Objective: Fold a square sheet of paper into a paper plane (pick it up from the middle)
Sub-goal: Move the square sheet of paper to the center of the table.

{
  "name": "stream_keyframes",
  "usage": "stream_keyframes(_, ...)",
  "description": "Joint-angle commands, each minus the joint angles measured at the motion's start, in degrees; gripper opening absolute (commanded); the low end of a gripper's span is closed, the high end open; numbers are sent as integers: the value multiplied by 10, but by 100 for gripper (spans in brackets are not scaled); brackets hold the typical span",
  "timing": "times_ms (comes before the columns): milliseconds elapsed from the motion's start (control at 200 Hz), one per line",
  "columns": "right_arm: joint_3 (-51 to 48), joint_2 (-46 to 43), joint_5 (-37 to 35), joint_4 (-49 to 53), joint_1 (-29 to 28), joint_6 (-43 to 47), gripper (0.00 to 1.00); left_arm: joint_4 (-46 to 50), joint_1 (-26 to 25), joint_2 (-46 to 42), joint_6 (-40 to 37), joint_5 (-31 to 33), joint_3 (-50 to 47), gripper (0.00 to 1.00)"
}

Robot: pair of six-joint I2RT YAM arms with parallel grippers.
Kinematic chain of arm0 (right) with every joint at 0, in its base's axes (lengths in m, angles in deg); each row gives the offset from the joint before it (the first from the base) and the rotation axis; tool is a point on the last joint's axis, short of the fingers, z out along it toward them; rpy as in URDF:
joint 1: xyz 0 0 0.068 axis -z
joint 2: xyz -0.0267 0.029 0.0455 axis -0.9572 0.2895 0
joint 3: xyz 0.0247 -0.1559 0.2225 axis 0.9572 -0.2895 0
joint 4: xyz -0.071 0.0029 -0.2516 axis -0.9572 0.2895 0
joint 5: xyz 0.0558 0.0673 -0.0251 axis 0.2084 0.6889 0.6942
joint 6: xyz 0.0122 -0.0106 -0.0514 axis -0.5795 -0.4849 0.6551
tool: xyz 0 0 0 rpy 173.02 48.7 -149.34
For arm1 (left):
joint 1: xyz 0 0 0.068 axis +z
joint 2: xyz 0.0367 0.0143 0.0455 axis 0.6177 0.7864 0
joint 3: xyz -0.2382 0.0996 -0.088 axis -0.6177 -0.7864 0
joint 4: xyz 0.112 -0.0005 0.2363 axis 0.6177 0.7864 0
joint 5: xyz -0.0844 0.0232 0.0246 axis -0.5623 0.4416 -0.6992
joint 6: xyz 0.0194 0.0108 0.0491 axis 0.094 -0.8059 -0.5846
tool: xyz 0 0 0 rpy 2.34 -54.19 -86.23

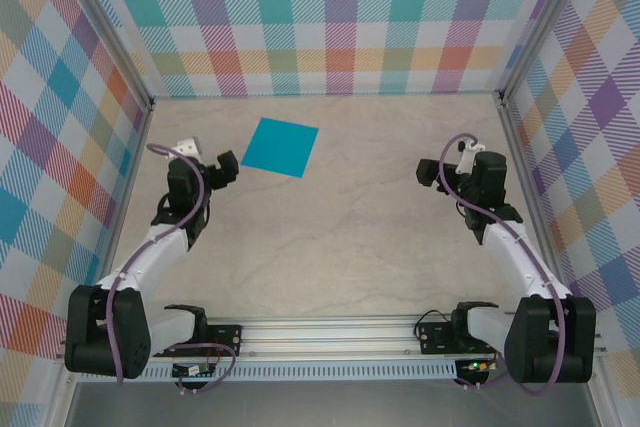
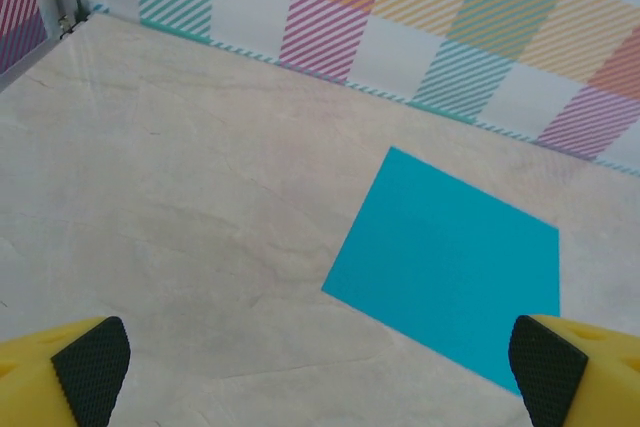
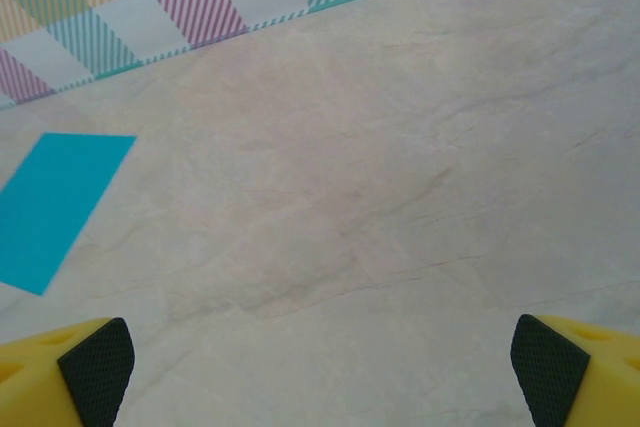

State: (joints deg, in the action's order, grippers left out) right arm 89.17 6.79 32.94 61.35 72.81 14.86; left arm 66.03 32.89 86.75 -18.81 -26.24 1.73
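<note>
Both claws stand wide open and hold nothing. Your left claw [image 1: 222, 164] hovers over the bench [image 1: 330, 247] on its left side. In the left wrist view its yellow fingers [image 2: 40, 382], with their black pads [image 2: 92, 367], are spread to the bottom corners. The square sheet of paper [image 1: 281, 146] lies flat and unfolded on the bench, just ahead of that claw and to its right, toward the checked back wall [image 1: 330, 27]. It is turned a little, so its edges run askew to the wall, and nothing touches it. Your right claw [image 1: 428, 172] hangs on the right side, well apart from the sheet, facing inward over bare bench. From the right wrist, you see the sheet at the far left, cut off by the frame edge.
</note>
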Motion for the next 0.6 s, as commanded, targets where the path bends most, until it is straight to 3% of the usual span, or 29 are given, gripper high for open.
stream_keyframes(0,23,29,91,109,-2,-66,99,154,11,15,71,-36,64,100)
stream_keyframes(95,23,66,168,98,-2,-106,100,243,12,50,179,3,104,100)
stream_keyframes(250,-7,83,217,23,-1,-164,100,226,17,131,179,-130,147,100)
stream_keyframes(360,5,86,236,43,-2,-165,100,197,11,209,187,-227,192,100)
stream_keyframes(460,6,90,266,37,-2,-167,100,200,-14,290,180,-261,256,100)
stream_keyframes(595,8,99,290,38,-4,-162,100,261,-51,408,151,-254,368,100)
